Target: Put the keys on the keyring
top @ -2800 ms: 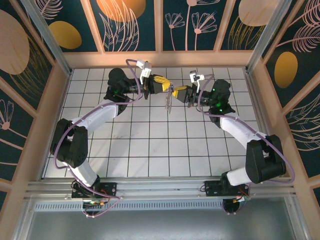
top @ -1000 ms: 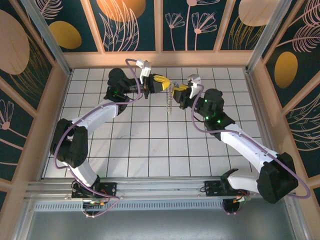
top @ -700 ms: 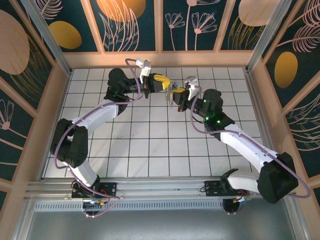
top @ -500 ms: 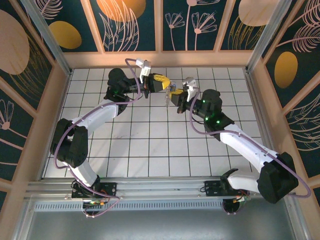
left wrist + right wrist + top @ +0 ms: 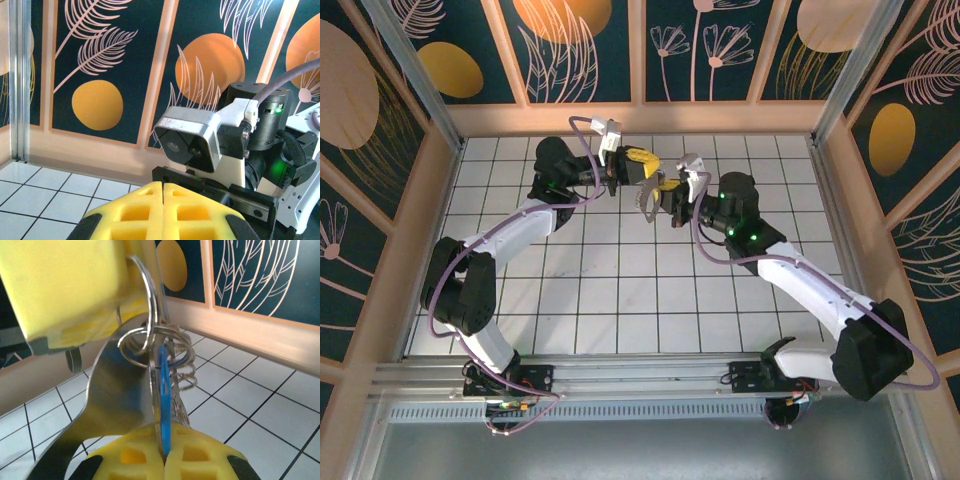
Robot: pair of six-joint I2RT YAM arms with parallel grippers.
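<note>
**Steel keyring (image 5: pixel 117 400) and blue-headed key (image 5: pixel 162 380): slip risk**

Left gripper (image 5: pixel 162 200) pinches the keyring aloft. Right gripper (image 5: pixel 165 460), beside it, clamps the key, whose head sits against the coils. Whether it is threaded, I cannot tell. A skewed push may twist the key loose. 2 grippers crowd the keyring; open tiled floor (image 5: pixel 620 300) lies beneath.

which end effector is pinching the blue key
The right end effector: the blue key stands edge-on between its yellow pads in its wrist view. The left end effector grips the silver keyring instead.
</note>
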